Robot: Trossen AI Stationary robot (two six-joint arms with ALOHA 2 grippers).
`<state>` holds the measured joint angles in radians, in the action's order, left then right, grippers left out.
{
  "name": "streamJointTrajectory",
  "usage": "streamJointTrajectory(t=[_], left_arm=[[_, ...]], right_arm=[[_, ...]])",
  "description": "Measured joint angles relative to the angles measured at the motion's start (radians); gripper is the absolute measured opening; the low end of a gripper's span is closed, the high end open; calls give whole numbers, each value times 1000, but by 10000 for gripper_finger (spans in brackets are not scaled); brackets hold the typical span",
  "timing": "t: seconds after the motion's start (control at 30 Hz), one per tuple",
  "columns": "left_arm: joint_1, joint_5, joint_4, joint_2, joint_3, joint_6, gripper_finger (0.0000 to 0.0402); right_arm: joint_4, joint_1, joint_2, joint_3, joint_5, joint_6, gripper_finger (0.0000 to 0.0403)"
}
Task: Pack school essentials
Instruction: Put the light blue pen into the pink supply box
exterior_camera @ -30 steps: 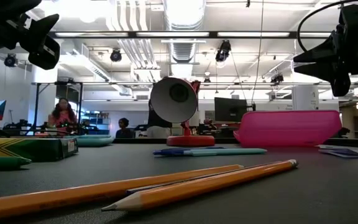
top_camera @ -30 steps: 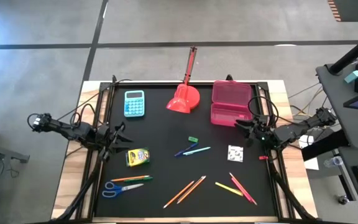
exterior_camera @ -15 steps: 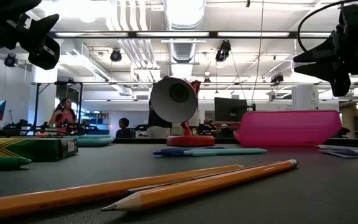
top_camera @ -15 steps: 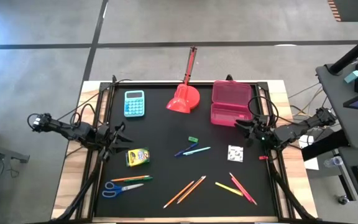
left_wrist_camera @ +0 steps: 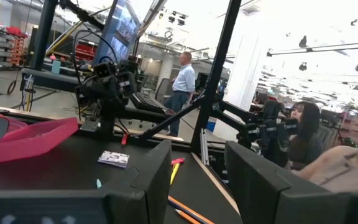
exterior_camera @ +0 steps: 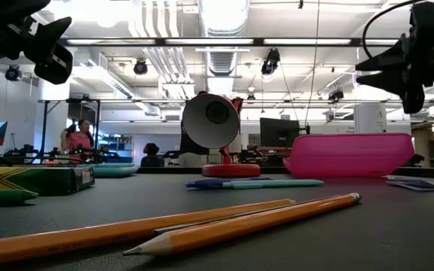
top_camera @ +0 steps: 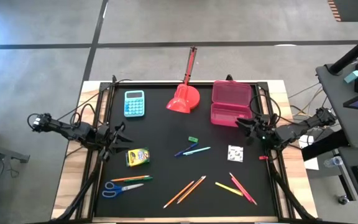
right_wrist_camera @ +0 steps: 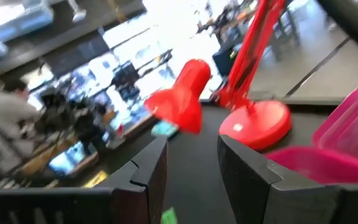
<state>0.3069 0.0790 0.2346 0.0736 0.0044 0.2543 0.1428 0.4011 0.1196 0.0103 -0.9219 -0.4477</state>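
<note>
Black table point(top_camera: 166, 118); stock listed by size.

Pink case point(top_camera: 230, 102): lid up, at the far right of the table, directly ahead of the right gripper point(top_camera: 240, 124). Presumably the container for packing.

Lamp point(top_camera: 184, 96), red, and calculator point(top_camera: 134, 103), light blue: far edge, not for packing.

Crayon box point(top_camera: 138, 156): just beside the left gripper point(top_camera: 120, 132), a little nearer the front edge. Closest item to that arm.

Scissors point(top_camera: 120, 188): blue handles, front left corner, long axis across the table, an orange pencil point(top_camera: 131, 178) lying alongside.

Two orange pencils point(top_camera: 185, 191): front centre, parallel, slanted.

Yellow pencil point(top_camera: 229, 188) and red pencils point(top_camera: 243, 188): front right, slanted the other way.

Blue pens point(top_camera: 190, 150): centre, between both arms.

White square point(top_camera: 235, 153): just in front of the right gripper.

Green piece point(top_camera: 192, 139): centre, small.

Jaws: left stand apart with a clear gap, empty, pointing across the table. Right likewise parted and empty, aimed toward the lamp and case; the wrist picture is smeared, so the gap seems moderate at best. Both arms hang above the table at its side edges, touching nothing.
</note>
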Motion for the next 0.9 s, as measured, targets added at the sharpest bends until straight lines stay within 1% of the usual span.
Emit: streamJointTrajectory(t=[0.23,0.43,0.57,0.7,0.83,0.9], left_arm=[[0,0,0,0,0,0,134],[0,0,0,0,0,0,134],[0,0,0,0,0,0,134],[0,0,0,0,0,0,134],[0,0,0,0,0,0,134],[0,0,0,0,0,0,134]], right_arm=[[14,0,0,0,-4,53,130],[57,0,0,0,9,47,130],[49,0,0,0,102,-34,130],[35,0,18,0,185,-32,130],[36,0,59,0,297,-57,130],[43,0,82,0,325,-77,130]])
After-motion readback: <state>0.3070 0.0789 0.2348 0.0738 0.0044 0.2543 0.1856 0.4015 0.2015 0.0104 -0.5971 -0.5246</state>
